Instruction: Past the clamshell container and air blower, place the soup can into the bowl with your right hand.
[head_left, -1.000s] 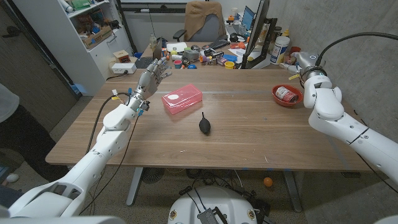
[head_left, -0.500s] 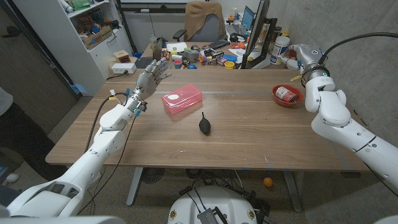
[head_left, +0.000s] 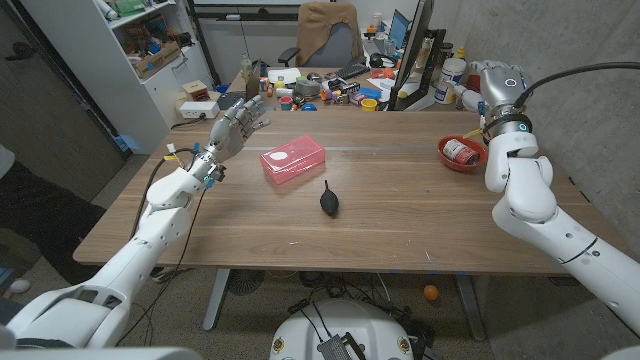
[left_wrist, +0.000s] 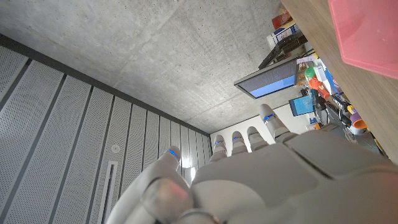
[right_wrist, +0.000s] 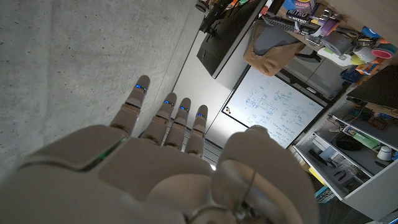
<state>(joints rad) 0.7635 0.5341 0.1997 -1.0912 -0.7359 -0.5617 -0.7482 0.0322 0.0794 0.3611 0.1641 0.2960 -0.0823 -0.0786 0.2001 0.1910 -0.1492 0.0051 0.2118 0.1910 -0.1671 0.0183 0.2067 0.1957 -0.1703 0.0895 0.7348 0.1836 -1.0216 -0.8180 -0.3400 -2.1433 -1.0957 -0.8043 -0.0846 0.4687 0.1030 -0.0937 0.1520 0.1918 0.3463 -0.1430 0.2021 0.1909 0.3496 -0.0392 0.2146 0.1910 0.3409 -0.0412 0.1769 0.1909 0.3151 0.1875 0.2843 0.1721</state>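
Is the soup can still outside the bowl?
No: in the head view the soup can lies inside the red bowl at the table's right side.

We see a wooden desk. On it a pink container lies left of centre. A black blower sits just beside the container, nearer us. A red bowl stands well right of the container, a can lying inside.
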